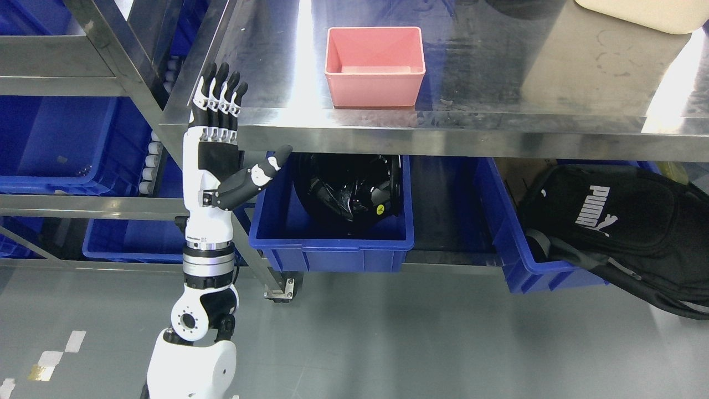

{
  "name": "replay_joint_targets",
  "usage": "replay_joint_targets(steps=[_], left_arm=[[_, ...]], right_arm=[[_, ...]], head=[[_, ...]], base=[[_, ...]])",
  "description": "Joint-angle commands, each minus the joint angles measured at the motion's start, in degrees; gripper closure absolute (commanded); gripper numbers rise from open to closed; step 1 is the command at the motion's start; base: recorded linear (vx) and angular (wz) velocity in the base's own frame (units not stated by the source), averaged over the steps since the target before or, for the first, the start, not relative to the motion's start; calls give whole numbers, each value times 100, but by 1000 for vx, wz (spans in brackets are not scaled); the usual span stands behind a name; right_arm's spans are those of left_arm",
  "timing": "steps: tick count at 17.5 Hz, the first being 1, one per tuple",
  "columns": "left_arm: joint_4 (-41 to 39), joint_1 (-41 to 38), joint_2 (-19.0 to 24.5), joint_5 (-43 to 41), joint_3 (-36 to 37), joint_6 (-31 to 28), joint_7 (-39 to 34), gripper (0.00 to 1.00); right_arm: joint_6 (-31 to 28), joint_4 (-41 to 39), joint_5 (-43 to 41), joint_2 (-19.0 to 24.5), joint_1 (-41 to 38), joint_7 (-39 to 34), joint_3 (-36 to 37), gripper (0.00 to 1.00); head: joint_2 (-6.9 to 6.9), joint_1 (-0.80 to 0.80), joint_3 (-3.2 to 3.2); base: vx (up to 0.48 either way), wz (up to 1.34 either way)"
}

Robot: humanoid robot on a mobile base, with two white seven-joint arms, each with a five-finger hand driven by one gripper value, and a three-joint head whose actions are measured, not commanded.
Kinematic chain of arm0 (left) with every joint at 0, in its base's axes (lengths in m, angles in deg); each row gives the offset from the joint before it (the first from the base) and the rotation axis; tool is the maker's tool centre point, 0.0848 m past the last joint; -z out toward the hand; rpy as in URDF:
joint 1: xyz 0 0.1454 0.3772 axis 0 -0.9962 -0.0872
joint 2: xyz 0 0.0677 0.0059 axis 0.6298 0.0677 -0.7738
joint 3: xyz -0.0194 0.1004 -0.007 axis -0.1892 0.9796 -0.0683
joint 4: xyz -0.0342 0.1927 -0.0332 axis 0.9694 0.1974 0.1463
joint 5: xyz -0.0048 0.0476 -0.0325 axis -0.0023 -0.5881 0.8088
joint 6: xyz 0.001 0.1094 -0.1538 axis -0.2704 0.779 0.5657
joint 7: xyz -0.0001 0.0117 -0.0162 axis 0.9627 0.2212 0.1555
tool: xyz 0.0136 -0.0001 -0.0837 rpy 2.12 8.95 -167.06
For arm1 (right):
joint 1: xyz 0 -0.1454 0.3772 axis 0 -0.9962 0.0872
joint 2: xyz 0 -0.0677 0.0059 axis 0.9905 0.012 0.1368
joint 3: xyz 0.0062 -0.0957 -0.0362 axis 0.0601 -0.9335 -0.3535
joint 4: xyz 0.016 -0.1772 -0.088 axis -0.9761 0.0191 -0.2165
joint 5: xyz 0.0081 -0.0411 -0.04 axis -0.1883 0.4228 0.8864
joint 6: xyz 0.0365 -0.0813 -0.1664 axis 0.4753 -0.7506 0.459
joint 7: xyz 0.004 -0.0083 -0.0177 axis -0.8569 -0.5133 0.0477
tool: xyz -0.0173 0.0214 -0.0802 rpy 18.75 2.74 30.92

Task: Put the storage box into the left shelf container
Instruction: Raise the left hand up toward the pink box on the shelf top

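A pink storage box [374, 65] stands empty on the steel table top [498, 105], near its front edge. My left hand [232, 127] is raised upright to the left of the box, in front of the table's left corner. Its four fingers [219, 94] point straight up and the thumb sticks out to the right, so the hand is open and holds nothing. A clear gap separates the hand from the pink box. The left shelf rack holds blue containers [55, 144] behind the hand. My right arm does not show.
Under the table a blue bin [332, 244] holds a black shiny object, and another blue bin [526, 266] to the right carries a black bag [626, 221]. A steel rack frame [105, 44] stands at the left. A beige lid [642, 14] lies at the table's far right.
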Motion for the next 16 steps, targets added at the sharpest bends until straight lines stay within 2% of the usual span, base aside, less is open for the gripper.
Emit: replay_joint_targets(steps=[1,3,5,7,8,9,12,14,16], left_arm=[[-6,62,93,-8,-327,-39,6,0],[-6,115,93,-8,-432,-371,58,0],[29,570,185,0,-756,-575,76,0],[117,1359,737,-8,-1038,-959,355,0],[178,1685,1019,-8,-1117,-1301,688,0],[309,2158,1396,-8,-1188,-1722,1405,0],[854,3039,2215,-594,-1092,-1955,3138,0],[1153,3435,2340,-1419,-856,-1955,3974,0],[1338,3813,2305,-2386,-251,-1946,4504,0]], right_arm=[[2,-100,9,-100,-53,1,26,0],[2,-100,9,-100,-53,1,26,0],[2,-100,9,-100,-53,1,26,0],[2,-100,9,-100,-53,1,26,0],[2,-100,9,-100,-53,1,26,0],[2,-100,9,-100,-53,1,26,0],[2,-100,9,-100,-53,1,18,0],[2,-100,9,-100,-53,1,26,0],[2,-100,9,-100,-53,1,26,0]], head=[[0,0,0],[0,0,0],[-1,0,0],[0,0,0],[0,0,0],[0,0,0],[0,0,0],[0,0,0],[0,0,0]], base=[[0,0],[0,0],[0,0],[0,0],[0,0],[0,0],[0,0],[0,0],[0,0]])
